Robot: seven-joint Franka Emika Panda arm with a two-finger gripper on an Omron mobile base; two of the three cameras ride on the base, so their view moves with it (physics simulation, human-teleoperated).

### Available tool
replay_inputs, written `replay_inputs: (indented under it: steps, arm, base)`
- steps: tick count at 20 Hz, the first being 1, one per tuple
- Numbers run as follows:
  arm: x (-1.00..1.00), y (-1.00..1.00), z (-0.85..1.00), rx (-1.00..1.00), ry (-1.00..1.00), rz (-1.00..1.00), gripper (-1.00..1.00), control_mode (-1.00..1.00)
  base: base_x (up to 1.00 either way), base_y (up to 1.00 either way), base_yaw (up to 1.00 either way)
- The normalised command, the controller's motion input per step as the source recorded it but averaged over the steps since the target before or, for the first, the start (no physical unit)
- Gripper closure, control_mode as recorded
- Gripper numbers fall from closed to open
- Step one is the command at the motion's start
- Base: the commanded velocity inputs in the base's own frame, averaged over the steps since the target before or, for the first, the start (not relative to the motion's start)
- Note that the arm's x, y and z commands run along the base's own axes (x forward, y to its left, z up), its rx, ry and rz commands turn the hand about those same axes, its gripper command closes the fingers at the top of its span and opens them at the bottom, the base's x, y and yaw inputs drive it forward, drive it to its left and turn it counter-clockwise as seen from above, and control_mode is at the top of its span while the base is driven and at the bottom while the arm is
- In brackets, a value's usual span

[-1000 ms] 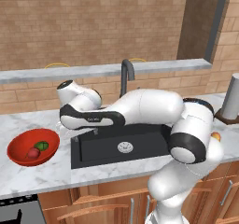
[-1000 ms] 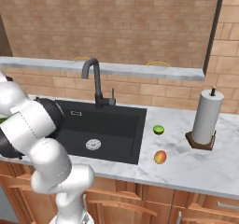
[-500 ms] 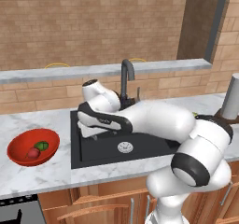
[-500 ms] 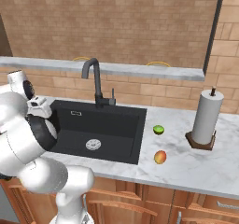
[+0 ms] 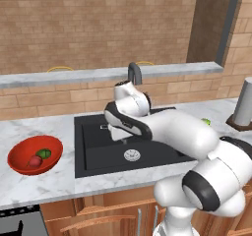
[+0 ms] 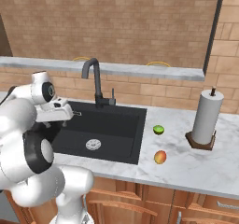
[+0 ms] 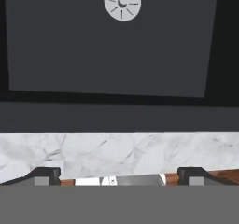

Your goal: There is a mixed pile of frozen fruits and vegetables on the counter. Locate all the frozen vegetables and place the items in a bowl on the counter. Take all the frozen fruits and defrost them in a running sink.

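Claw [image 7: 116, 176] empty with jaws wide, hanging over the sink [image 5: 98, 146], veg already in the bowl [image 5: 19, 154], both fruits [image 6: 158, 129] on the surface right of the basin — my worry: swinging over clips the faucet [image 6: 95, 80].

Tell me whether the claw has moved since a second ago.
Yes. In the left base view the open claw has swung right, from beside the red bowl to over the black sink, nearer the faucet.
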Motion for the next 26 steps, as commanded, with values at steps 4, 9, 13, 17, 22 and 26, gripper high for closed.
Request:
replay_inputs:
  steps: [4, 9, 13, 17, 22, 26]
  arm:
    - [0.03, -0.88, 0.00, 0.01, 0.02, 0.00, -1.00, -1.00]
    - [0.06, -0.93, 0.00, 0.02, 0.08, 0.00, -1.00, -1.00]
    - [0.11, -0.87, 0.07, 0.00, 0.06, 0.00, -1.00, -1.00]
    - [0.07, -0.78, 0.20, 0.00, 0.05, 0.00, -1.00, -1.00]
    - [0.13, -0.76, 0.13, 0.00, 0.05, 0.00, -1.00, -1.00]
    - [0.11, -0.83, 0.01, 0.03, 0.06, 0.00, -1.00, -1.00]
  base:
    - [0.00, 0.00, 0.00]
    - [0.00, 0.00, 0.00]
    - [0.00, 0.00, 0.00]
    - [0.00, 0.00, 0.00]
    - [0.00, 0.00, 0.00]
    - [0.00, 0.00, 0.00]
